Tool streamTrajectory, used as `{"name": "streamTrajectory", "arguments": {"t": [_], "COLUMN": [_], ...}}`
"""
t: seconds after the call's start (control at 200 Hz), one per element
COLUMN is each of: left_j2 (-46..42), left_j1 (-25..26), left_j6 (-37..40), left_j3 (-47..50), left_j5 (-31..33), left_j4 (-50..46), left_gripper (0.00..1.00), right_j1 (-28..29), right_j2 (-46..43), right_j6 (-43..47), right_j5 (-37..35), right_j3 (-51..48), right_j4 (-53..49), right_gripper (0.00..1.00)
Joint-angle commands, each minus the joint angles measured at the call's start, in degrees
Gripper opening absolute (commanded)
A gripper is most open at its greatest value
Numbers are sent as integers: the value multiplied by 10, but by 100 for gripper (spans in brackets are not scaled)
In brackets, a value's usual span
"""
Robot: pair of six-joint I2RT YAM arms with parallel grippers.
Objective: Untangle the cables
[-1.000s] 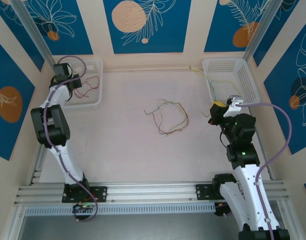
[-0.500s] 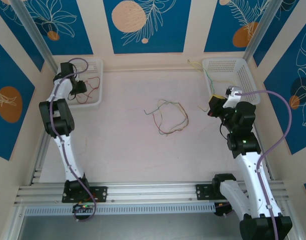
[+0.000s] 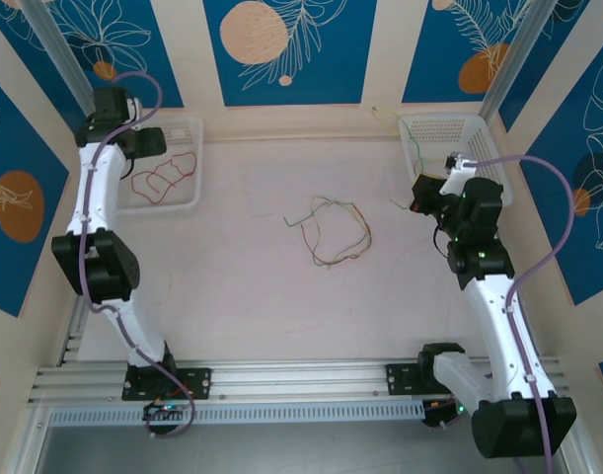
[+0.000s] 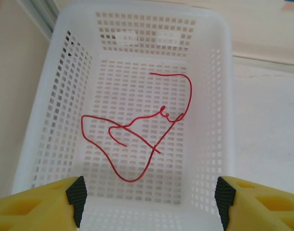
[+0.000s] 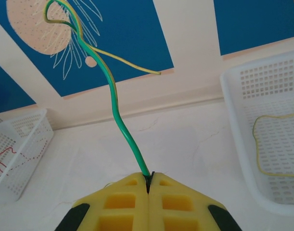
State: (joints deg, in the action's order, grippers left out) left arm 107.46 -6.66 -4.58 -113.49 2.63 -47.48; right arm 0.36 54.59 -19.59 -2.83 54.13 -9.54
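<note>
Pinching a green cable (image 5: 119, 120) — top cropped — the right fingers (image 5: 122, 202) meet; left fingers (image 4: 36, 207) spread.

Cream walls (image 3: 383, 49) carry blue floral panels (image 3: 291, 84) — pale tabletop (image 3: 242, 306) below.

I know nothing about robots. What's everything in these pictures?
table: one, pale, under everything.
left basket: one, white perforated, far left corner.
right basket: one, white perforated, far right corner.
red cable: one, red, loose in the left basket.
pale yellow cable: one, pale yellow, in the right basket.
cable tangle: one bunch, green, reddish and pale strands, mid-table.
green cable: one, green, rising from the right gripper.
wall panels: several, blue with orange discs, around the table.
left arm, right arm: two, white and black, near edge.
left gripper: one, yellow, open above the left basket.
right gripper: one, yellow, shut on the green cable.
</note>
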Motion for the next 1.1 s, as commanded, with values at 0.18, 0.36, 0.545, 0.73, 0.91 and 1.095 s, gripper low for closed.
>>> {"name": "streamTrajectory", "arguments": {"t": [0.18, 0.36, 0.545, 0.73, 0.91, 1.095], "left_j2": [-318, -471, -422, -345, -298, -262], "left_j1": [211, 370, 432, 440, 469, 495], "left_j6": [-10, -8, 58, 46, 62, 71], "left_j3": [343, 541, 533, 500, 457, 421], "left_j5": [1, -5, 10, -82, -154, -192], "left_j4": [212, 392, 452, 467, 478, 493], "left_gripper": [72, 82, 83, 81, 81, 81], "right_j1": [-93, -165, -190, -192, -190, -190], "right_j2": [172, 305, 463, 554, 651, 735], "right_j6": [30, 66, 76, 81, 94, 95], "right_j5": [-13, 40, 35, 5, 5, 1], "right_j3": [134, 222, 392, 487, 595, 687], "right_j4": [-84, -87, -224, -277, -340, -354], "right_gripper": [0, 0, 0, 0, 0, 0]}}
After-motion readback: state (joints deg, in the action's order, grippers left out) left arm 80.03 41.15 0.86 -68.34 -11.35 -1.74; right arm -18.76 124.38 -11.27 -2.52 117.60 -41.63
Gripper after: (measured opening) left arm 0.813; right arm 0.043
